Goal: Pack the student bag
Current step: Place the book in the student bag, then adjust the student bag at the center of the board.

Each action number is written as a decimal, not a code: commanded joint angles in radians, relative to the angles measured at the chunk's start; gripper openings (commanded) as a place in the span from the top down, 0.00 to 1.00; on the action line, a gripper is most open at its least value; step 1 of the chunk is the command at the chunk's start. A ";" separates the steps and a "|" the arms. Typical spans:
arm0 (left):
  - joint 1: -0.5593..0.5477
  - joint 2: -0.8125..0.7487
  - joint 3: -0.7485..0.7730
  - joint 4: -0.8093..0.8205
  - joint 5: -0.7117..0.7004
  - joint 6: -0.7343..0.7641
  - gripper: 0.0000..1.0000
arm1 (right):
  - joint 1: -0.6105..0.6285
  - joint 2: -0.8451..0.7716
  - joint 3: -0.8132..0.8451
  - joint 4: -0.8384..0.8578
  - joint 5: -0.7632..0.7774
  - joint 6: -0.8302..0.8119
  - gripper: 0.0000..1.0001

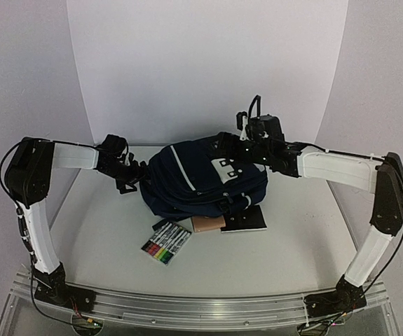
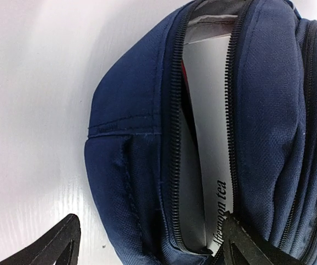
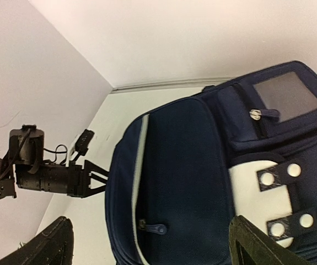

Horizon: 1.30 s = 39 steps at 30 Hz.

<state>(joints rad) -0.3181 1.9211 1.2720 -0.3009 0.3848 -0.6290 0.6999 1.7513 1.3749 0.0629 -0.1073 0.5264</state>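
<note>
The student bag (image 1: 201, 178) is a navy-blue backpack lying in the middle of the table. Its main zip stands open at the left end (image 2: 125, 165), and a white book (image 2: 210, 110) printed "Afternoon tea" sits inside. My left gripper (image 1: 132, 180) (image 2: 152, 248) is open at that end. One finger hangs over the bare table and the other is by the book's edge. My right gripper (image 1: 228, 145) (image 3: 150, 248) hovers open above the bag's front (image 3: 186, 165), near its white patch (image 3: 252, 193), with nothing between the fingers.
A pack of coloured markers (image 1: 166, 243), a small brown item (image 1: 206, 224) and a black notebook (image 1: 245, 218) lie on the table just in front of the bag. A white backdrop curves up behind the table.
</note>
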 commanded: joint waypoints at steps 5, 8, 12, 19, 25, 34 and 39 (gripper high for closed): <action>0.004 0.052 0.056 0.115 0.108 -0.016 0.30 | -0.200 -0.074 -0.240 -0.058 0.015 0.175 0.06; 0.008 0.073 0.059 0.123 0.121 -0.023 0.44 | -0.225 -0.073 -0.303 -0.041 -0.018 0.202 0.14; 0.008 0.087 0.065 0.122 0.130 -0.024 0.56 | -0.226 -0.075 -0.369 -0.003 -0.038 0.243 0.20; 0.008 0.081 0.064 0.121 0.135 -0.022 0.85 | -0.225 -0.013 -0.431 0.127 -0.097 0.315 0.29; 0.007 0.032 0.047 0.174 0.207 -0.003 1.00 | -0.225 0.086 -0.379 0.238 -0.148 0.330 0.58; 0.008 -0.155 -0.010 0.279 0.329 0.014 1.00 | -0.245 0.110 -0.231 0.241 -0.112 0.253 1.00; -0.033 -0.281 -0.070 0.281 0.391 0.061 1.00 | -0.263 0.184 -0.091 0.231 -0.109 0.128 1.00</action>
<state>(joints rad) -0.2982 1.8155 1.2087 -0.1484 0.6098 -0.6304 0.4368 1.8854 1.1280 0.1755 -0.1943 0.7704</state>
